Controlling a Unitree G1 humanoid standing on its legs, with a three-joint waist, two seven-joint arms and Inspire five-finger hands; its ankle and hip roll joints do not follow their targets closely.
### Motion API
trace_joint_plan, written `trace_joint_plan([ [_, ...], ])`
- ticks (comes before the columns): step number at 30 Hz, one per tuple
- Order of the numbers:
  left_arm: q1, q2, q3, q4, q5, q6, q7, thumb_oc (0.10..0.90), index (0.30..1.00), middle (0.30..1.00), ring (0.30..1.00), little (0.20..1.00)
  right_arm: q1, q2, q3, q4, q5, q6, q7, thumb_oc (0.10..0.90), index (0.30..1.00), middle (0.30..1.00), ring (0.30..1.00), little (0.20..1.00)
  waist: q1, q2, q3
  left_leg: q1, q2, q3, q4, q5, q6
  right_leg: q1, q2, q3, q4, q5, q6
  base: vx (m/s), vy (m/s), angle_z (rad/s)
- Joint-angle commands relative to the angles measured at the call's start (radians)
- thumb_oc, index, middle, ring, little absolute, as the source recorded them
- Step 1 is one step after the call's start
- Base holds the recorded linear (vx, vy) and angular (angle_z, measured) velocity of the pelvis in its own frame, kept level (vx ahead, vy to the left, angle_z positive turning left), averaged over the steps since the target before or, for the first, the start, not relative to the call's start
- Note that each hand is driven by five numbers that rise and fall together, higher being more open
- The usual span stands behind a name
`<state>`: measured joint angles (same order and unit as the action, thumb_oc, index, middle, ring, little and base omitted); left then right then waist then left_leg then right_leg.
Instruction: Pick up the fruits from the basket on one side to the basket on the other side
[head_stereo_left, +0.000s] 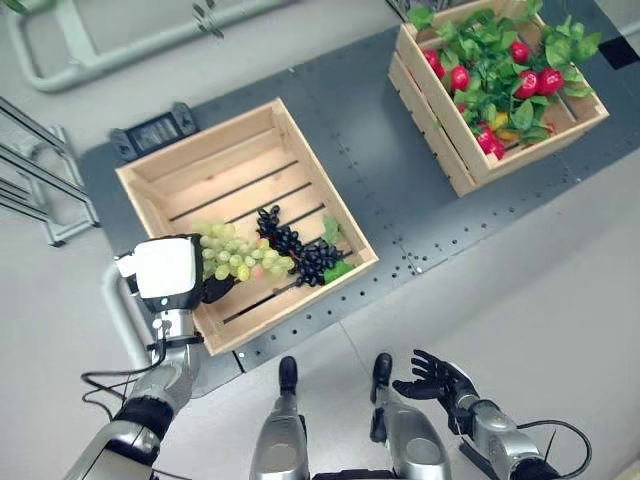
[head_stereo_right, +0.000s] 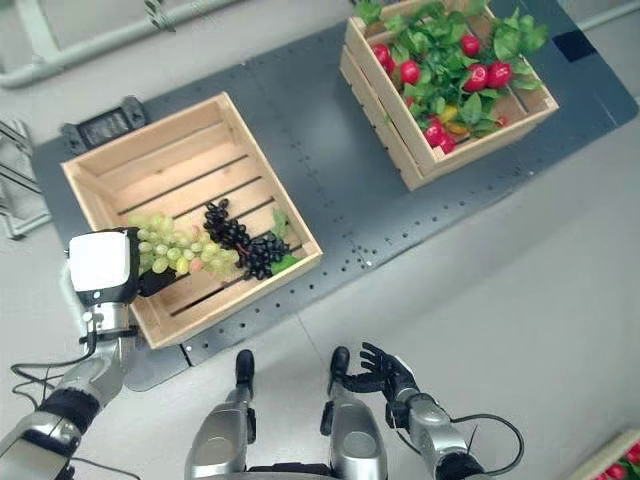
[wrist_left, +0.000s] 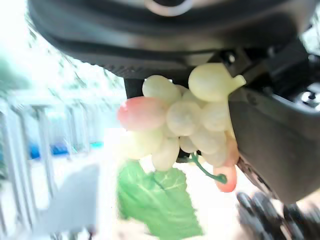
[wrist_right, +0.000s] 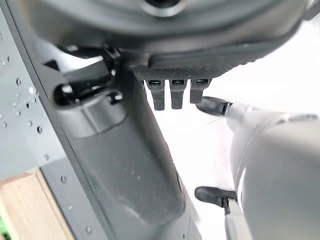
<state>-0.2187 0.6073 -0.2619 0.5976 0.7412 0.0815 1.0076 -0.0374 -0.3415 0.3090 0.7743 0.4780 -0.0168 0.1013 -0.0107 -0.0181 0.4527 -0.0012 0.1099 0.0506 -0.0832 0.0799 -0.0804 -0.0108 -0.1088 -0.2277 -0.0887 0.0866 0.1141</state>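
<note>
A bunch of green grapes (head_stereo_left: 235, 255) hangs at the near-left corner of the left wooden crate (head_stereo_left: 200, 140), with my left hand (head_stereo_left: 218, 290) shut on it. In the left wrist view the green grapes (wrist_left: 185, 120) sit pinched between thumb and fingers, a green leaf below them. Dark grapes (head_stereo_left: 295, 245) with a leaf lie on the crate's slats just to the right of the bunch. The right wooden crate (head_stereo_left: 470, 160) at the back right holds red fruits (head_stereo_left: 525, 85) among green leaves. My right hand (head_stereo_left: 440, 378) hangs open low at the right, away from both crates.
Both crates stand on a dark grey perforated table (head_stereo_left: 400, 220). A small black device (head_stereo_left: 155, 130) sits behind the left crate. A metal rack (head_stereo_left: 40, 190) stands at the left, and a pale tube frame (head_stereo_left: 100, 50) lies at the back left.
</note>
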Motion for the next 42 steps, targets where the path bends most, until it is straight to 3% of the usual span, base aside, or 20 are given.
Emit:
trace_joint_plan([
  [1,-0.028,0.031,0.061,-0.046,0.016,-0.025,0.172,0.4,0.3,0.3,0.3,0.3,0.094,-0.022,-0.035,-0.023,-0.032,-0.012,-0.037,0.8,0.9,0.9,0.9,0.9,0.014,-0.016,-0.168,-0.009,-0.07,0.01,0.053,-0.087,0.015,-0.023,-0.019,0.031,0.087,-0.072,0.007,0.08,-0.043,0.18],
  [7,0.104,0.04,0.183,-0.244,0.053,-0.056,0.14,0.4,0.3,0.3,0.3,0.3,0.16,-0.003,-0.102,-0.091,-0.01,-0.031,-0.063,0.8,0.9,0.9,0.9,0.9,0.029,-0.014,-0.25,0.057,-0.063,0.009,0.009,-0.086,0.008,0.051,-0.021,0.016,0.045,-0.066,0.011,0.08,-0.043,0.05],
  [10,0.14,0.049,0.213,-0.296,0.072,-0.07,0.129,0.4,0.3,0.3,0.3,0.3,0.184,-0.013,-0.134,-0.159,0.03,-0.046,-0.064,0.8,0.9,0.9,0.9,0.9,0.028,-0.015,-0.264,0.07,-0.06,0.009,0.0,-0.086,0.007,0.066,-0.023,0.013,0.035,-0.061,0.015,0.04,-0.039,0.0],
  [12,0.204,0.062,0.258,-0.371,0.101,-0.093,0.112,0.4,0.3,0.3,0.3,0.3,0.226,-0.03,-0.191,-0.344,0.091,-0.047,-0.045,0.8,0.9,0.9,0.9,0.9,0.021,-0.021,-0.278,0.083,-0.055,0.015,-0.004,-0.09,0.008,0.079,-0.027,0.014,0.021,-0.052,0.019,0.03,-0.061,-0.01],
  [16,0.261,0.091,0.295,-0.417,0.155,-0.135,0.093,0.4,0.3,0.3,0.3,0.3,0.26,-0.069,-0.252,-0.534,0.13,-0.106,0.043,0.8,0.9,0.9,0.9,0.9,0.013,-0.027,-0.292,0.101,-0.051,0.027,-0.004,-0.098,0.011,0.091,-0.031,0.015,0.013,-0.049,0.025,0.02,-0.047,-0.04],
  [18,0.276,0.127,0.306,-0.438,0.197,-0.163,0.077,0.4,0.3,0.3,0.3,0.3,0.26,-0.105,-0.289,-0.667,0.157,-0.102,0.113,0.8,0.9,0.9,0.9,0.9,0.007,-0.032,-0.301,0.111,-0.048,0.037,-0.004,-0.104,0.012,0.095,-0.033,0.018,0.014,-0.052,0.031,0.03,-0.057,-0.04],
  [22,0.256,0.193,0.296,-0.453,0.299,-0.206,0.055,0.4,0.3,0.3,0.3,0.3,0.228,-0.171,-0.329,-0.799,0.213,-0.028,0.202,0.8,0.9,0.9,0.9,0.9,0.002,-0.035,-0.314,0.125,-0.048,0.044,-0.004,-0.113,0.015,0.104,-0.034,0.019,0.009,-0.053,0.036,0.03,-0.032,-0.05],
  [25,0.174,0.278,0.226,-0.502,0.376,-0.235,-0.008,0.4,0.3,0.3,0.3,0.3,0.136,-0.238,-0.315,-0.891,0.294,0.078,0.249,0.8,0.9,0.9,0.9,0.9,0.006,-0.031,-0.328,0.132,-0.05,0.04,-0.004,-0.118,0.016,0.108,-0.037,0.018,0.01,-0.05,0.041,0.04,-0.019,0.01],
  [26,0.163,0.286,0.218,-0.502,0.388,-0.24,-0.012,0.4,0.3,0.3,0.3,0.3,0.126,-0.241,-0.31,-0.891,0.301,0.085,0.255,0.8,0.9,0.9,0.9,0.9,0.007,-0.03,-0.329,0.133,-0.051,0.04,-0.004,-0.118,0.017,0.109,-0.038,0.017,0.01,-0.05,0.042,0.05,-0.012,0.02],
  [31,-0.032,0.391,0.041,-0.57,0.447,-0.243,-0.121,0.4,0.3,0.3,0.3,0.3,0.012,-0.291,-0.211,-0.945,0.437,0.205,0.261,0.8,0.9,0.9,0.9,0.9,0.013,-0.021,-0.353,0.139,-0.052,0.036,-0.004,-0.125,0.019,0.117,-0.045,0.009,0.003,-0.044,0.05,0.03,-0.01,0.05],
  [38,-0.204,0.417,-0.116,-0.701,0.443,-0.225,-0.282,0.4,0.3,0.3,0.3,0.3,-0.044,-0.265,-0.091,-0.956,0.667,0.335,0.215,0.8,0.9,0.9,0.9,0.9,0.018,-0.015,-0.377,0.147,-0.053,0.038,-0.004,-0.13,0.019,0.121,-0.051,-0.001,0.003,-0.044,0.058,0.02,-0.01,0.05],
  [42,-0.241,0.389,-0.153,-0.73,0.44,-0.22,-0.299,0.4,0.3,0.3,0.3,0.3,-0.064,-0.238,-0.019,-0.96,0.737,0.403,0.211,0.8,0.9,0.9,0.9,0.9,0.025,-0.018,-0.384,0.151,-0.053,0.038,-0.004,-0.135,0.02,0.125,-0.051,-0.002,0.003,-0.046,0.059,0.0,0.0,0.0],
])
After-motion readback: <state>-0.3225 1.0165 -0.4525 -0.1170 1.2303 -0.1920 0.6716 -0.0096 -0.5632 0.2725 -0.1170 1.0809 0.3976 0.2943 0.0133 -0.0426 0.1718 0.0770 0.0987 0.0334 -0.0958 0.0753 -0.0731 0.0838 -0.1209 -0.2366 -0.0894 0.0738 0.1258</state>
